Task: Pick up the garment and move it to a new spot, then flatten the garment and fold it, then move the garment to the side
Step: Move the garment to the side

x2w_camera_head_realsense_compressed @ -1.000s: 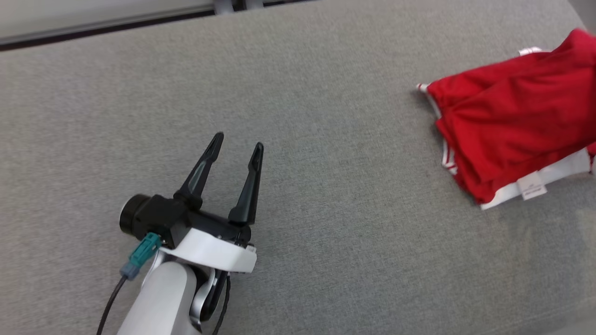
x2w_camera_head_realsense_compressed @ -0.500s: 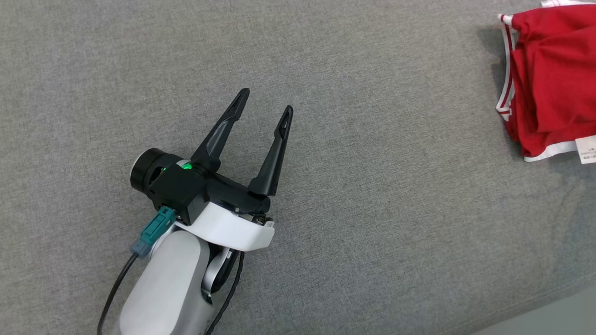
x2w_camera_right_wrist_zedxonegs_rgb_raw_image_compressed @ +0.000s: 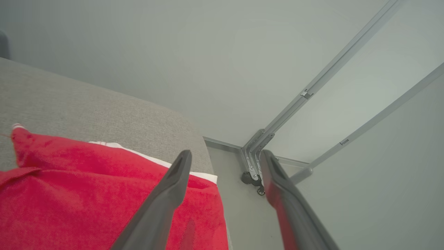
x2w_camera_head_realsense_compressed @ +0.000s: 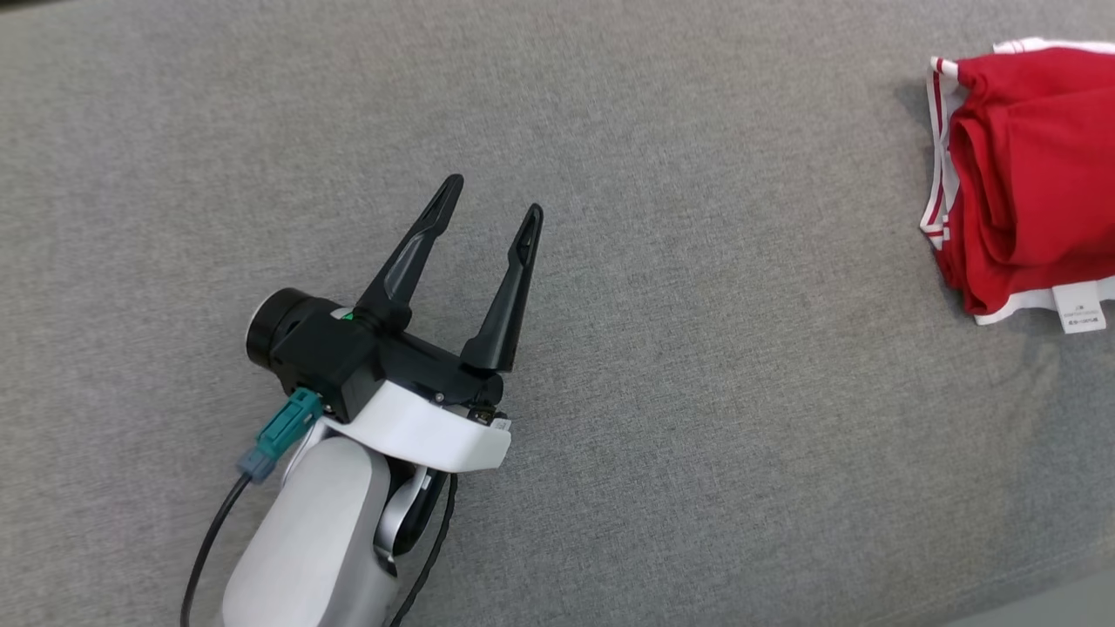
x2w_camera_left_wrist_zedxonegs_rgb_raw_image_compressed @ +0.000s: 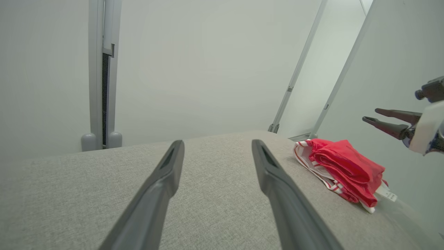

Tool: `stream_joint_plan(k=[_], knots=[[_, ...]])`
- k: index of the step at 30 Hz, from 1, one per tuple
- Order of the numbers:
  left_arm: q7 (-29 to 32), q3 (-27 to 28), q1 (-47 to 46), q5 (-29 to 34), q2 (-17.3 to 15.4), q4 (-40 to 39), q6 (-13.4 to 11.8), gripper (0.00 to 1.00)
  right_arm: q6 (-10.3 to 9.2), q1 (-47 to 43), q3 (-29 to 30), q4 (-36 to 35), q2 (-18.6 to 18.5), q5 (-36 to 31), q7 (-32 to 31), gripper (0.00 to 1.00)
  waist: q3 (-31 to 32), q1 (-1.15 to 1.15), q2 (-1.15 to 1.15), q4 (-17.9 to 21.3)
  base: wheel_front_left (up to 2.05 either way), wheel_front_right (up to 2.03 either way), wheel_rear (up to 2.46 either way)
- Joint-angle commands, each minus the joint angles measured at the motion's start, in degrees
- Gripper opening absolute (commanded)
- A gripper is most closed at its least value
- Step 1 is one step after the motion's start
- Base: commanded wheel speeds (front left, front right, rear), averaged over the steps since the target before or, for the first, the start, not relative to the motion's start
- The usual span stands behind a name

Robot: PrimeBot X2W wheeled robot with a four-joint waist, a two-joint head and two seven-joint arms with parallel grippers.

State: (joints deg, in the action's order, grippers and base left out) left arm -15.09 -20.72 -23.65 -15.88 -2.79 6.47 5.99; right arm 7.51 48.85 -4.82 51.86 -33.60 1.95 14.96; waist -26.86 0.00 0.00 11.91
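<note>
Jaws stand wide and empty on left arm (x2w_camera_head_realsense_compressed: 305, 531) and right arm (x2w_camera_left_wrist_zedxonegs_rgb_raw_image_compressed: 428, 128); 1 red garment (x2w_camera_head_realsense_compressed: 1028, 174) lies folded.

a lab-like test cell: grey fabric-covered tabletop (x2w_camera_head_realsense_compressed: 662, 366), plain pale wall panels (x2w_camera_left_wrist_zedxonegs_rgb_raw_image_compressed: 208, 69) set in metal frame rails (x2w_camera_right_wrist_zedxonegs_rgb_raw_image_compressed: 329, 67) along its far and right sides.

Left gripper (x2w_camera_head_realsense_compressed: 493, 194): two long black fingers (x2w_camera_head_realsense_compressed: 409, 252) w/ recessed slots, black housing (x2w_camera_head_realsense_compressed: 335, 357), round cam (x2w_camera_head_realsense_compressed: 268, 326) at side. Teal connector (x2w_camera_head_realsense_compressed: 280, 433) w/ black cable (x2w_camera_head_realsense_compressed: 205, 557), white collar (x2w_camera_head_realsense_compressed: 418, 431), pale grey forearm (x2w_camera_head_realsense_compressed: 314, 540)
</note>
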Motion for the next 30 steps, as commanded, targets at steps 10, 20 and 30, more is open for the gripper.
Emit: stream_joint_plan(k=[10, 20, 30], knots=[[-0.1, 2.5, 6.3, -3.8, -0.2, -1.5, -2.3, 1.0, -0.03, -10.6, -2.1, -15.3, 7.1, 6.1, 0.3, 1.0, 12.7, 0.0, 0.0, -7.2, 0.0, 0.0, 0.0], [-0.1, 6.5, 13.0, -4.6, -0.2, -0.2, -4.1, 1.0, -0.03, -22.7, -1.2, -25.3, 14.0, 9.7, 0.3, 1.0, 19.7, 0.0, 0.0, -12.5, 0.0, 0.0, 0.0], [0.0, 9.2, 18.7, -0.1, -0.2, 2.7, -5.8, 1.0, -0.03, -35.0, -0.2, -33.4, 21.9, 8.1, 0.3, 1.0, 23.7, 0.0, 0.0, -15.1, 0.0, 0.0, 0.0]])
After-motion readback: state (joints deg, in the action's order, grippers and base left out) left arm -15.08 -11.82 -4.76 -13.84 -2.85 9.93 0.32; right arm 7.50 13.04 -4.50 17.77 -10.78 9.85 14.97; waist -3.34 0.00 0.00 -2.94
